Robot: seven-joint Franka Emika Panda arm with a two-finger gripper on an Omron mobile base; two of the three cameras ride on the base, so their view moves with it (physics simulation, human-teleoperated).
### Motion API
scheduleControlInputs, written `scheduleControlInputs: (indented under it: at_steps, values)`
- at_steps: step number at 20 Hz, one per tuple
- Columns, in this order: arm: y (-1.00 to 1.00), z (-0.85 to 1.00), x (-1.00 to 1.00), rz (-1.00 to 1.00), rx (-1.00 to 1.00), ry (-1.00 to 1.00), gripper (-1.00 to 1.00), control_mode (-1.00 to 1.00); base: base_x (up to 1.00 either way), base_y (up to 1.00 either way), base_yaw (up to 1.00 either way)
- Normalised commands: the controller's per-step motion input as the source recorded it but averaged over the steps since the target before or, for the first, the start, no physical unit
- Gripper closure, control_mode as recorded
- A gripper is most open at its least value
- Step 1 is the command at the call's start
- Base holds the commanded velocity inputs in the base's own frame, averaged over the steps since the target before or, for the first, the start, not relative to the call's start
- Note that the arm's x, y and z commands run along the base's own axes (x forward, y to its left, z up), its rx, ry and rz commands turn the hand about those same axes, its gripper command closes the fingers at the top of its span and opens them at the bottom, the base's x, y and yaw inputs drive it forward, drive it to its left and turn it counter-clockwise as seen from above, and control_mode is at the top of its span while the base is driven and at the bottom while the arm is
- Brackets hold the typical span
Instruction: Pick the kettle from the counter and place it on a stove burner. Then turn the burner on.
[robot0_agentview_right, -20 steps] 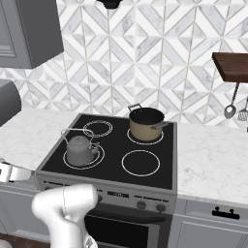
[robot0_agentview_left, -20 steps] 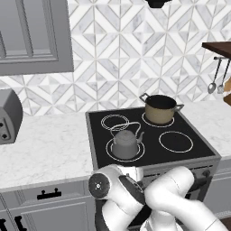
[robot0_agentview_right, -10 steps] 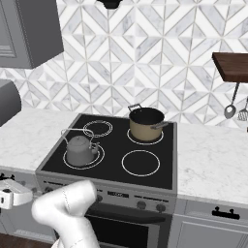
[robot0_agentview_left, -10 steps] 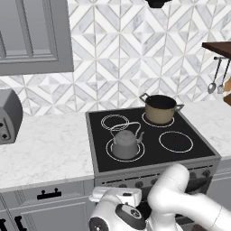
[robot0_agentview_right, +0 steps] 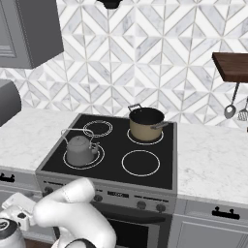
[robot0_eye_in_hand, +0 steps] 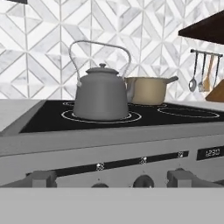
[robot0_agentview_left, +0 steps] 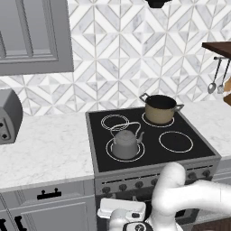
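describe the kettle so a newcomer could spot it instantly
Find the black glass cooktop set into the white counter. The kettle sits on its front left burner. It is squat, dark grey, with an arched wire handle, unlike the tan pot behind.

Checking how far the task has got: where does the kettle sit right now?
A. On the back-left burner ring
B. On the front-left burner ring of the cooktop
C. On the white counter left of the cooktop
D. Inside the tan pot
B: the kettle stands inside the front-left burner ring of the black cooktop, in front of the smaller back-left ring and apart from the tan pot.
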Motion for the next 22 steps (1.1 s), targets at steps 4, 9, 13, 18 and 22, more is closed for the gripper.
scheduleControlInputs:
  at_steps: [4, 9, 13, 18, 22]
  values:
    - [0.09, -0.27, 0.06, 0.0, 0.0, -0.14, -1.0, -1.0, 0.0, 0.0, 0.0]
    - [0.2, -0.12, 0.12, 0.0, 0.0, -0.09, -1.0, -1.0, 0.0, 0.0, 0.0]
    - [0.4, -0.16, 0.14, 0.01, 0.0, -0.06, -1.0, -1.0, 0.0, 0.0, 0.0]
    - [0.33, -0.28, 0.14, 0.0, 0.0, -0.04, -1.0, -1.0, 0.0, 0.0, 0.0]
    - [0.04, -0.34, 0.1, 0.0, 0.0, -0.02, -1.0, -1.0, 0.0, 0.0, 0.0]
